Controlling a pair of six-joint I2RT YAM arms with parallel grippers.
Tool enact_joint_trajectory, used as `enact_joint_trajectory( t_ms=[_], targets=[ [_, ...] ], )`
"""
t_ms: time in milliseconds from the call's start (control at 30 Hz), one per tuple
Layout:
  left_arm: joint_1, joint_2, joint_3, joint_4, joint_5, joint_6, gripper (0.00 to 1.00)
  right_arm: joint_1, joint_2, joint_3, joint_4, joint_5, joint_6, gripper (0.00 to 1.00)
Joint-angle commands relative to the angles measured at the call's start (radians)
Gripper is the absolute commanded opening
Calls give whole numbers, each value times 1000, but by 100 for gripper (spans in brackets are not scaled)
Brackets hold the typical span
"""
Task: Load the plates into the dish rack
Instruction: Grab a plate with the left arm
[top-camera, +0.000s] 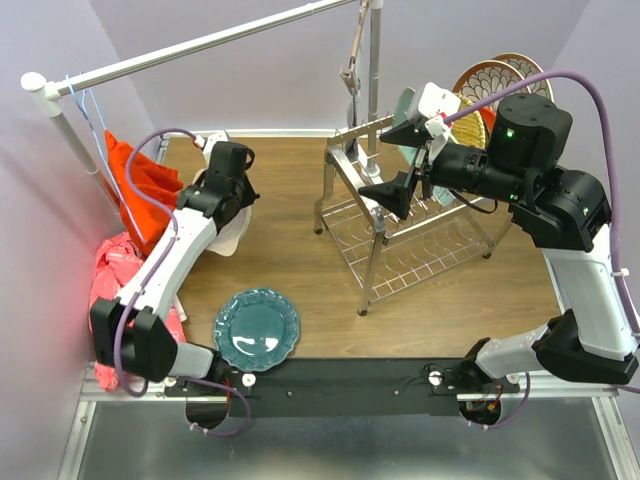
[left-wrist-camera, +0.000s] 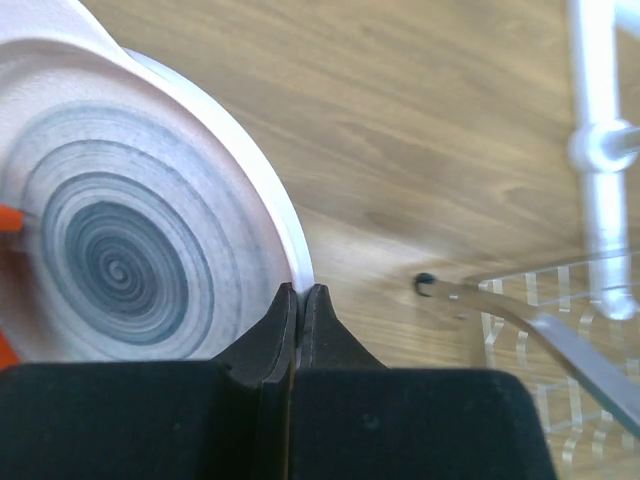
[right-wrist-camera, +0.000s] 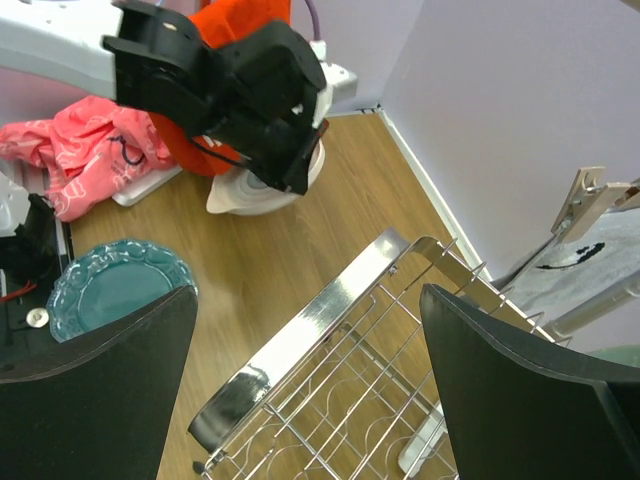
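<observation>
Only the left wrist view shows us the grey swirl on the white plate; from above this plate is almost hidden under the left gripper. Its fingers are pressed together on the plate's rim, at the far left of the wooden table. The right gripper hangs over the dish rack, fingers wide apart, holding nothing. The teal plate lies flat near the left arm's base

A white rail crosses the back. An orange cloth hangs near its left end, above a pink cloth crumpled at the wooden table's edge.
</observation>
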Motion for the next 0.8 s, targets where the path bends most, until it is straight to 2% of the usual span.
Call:
enact_joint_trajectory(
  t_ms=[0, 233, 533, 767],
  targets=[
    [14, -133, -4, 92, 45, -30, 0, -4, -16, -16, 4, 20, -8, 100],
    [32, -241, -7, 172, 181, -106, 0, -4, -5, -7, 7, 1, 0, 100],
    [40, -334, -6, 223, 281, -202, 0, -4, 12, 11, 13, -9, 21, 100],
    [51, -403, -90, 329, 389, -303, 0, -4, 23, 19, 16, -14, 32, 100]
  ],
)
